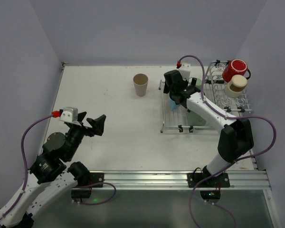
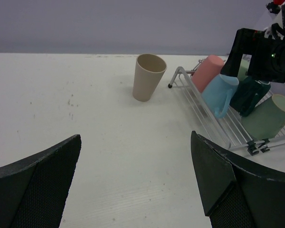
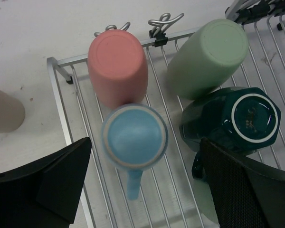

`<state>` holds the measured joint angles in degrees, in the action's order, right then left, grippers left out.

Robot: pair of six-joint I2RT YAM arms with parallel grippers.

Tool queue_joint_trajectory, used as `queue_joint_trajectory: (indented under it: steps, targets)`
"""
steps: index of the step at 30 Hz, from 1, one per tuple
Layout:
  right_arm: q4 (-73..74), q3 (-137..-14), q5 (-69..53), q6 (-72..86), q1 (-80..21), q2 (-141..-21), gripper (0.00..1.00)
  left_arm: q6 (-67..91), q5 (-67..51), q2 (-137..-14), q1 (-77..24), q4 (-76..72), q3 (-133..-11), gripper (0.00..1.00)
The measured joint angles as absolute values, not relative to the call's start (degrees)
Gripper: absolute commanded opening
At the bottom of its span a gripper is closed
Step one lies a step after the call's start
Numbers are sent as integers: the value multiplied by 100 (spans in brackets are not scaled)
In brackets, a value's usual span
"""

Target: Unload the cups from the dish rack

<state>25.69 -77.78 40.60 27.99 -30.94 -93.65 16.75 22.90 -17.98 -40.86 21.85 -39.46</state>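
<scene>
The silver dish rack (image 1: pixel 167 127) lies at the right of the table. Upside down on its flat grid (image 3: pixel 57 95) are a pink cup (image 3: pixel 118 66), a light blue mug (image 3: pixel 134 136), a sage green tumbler (image 3: pixel 208 57) and a dark teal mug (image 3: pixel 237 121). A red mug (image 1: pixel 235 70) and a cream mug (image 1: pixel 237 85) sit on the raised loops. A beige tumbler (image 1: pixel 140 84) stands upright on the table, left of the rack. My right gripper (image 3: pixel 145 142) is open, above the light blue mug, one finger on each side. My left gripper (image 2: pixel 135 137) is open and empty, high over the table at the left.
The beige tumbler (image 2: pixel 147 77) and the rack (image 2: pixel 199 107) are ahead of my left gripper, with bare table between. Walls close the left, back and right sides. An aluminium rail (image 1: pixel 180 178) runs along the near edge. Purple cables loop from both arms.
</scene>
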Motion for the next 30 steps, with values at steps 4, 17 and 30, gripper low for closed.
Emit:
queue_joint_trajectory:
  steps: [4,17,30]
  targets:
    - [2563,-7791,3953,2926,-2952,-9618,99,1673,2228,-1804,-4086,2180,-3946,100]
    - [2121,-7797,3269,3089,-2685,-10084,84,1673,2130,-2049,-4049,2075,-3946,100]
    - [1929,-7732,3030,3105,-2611,-10237,69,1684,2119,-2178,-3970,2069,-3946,100]
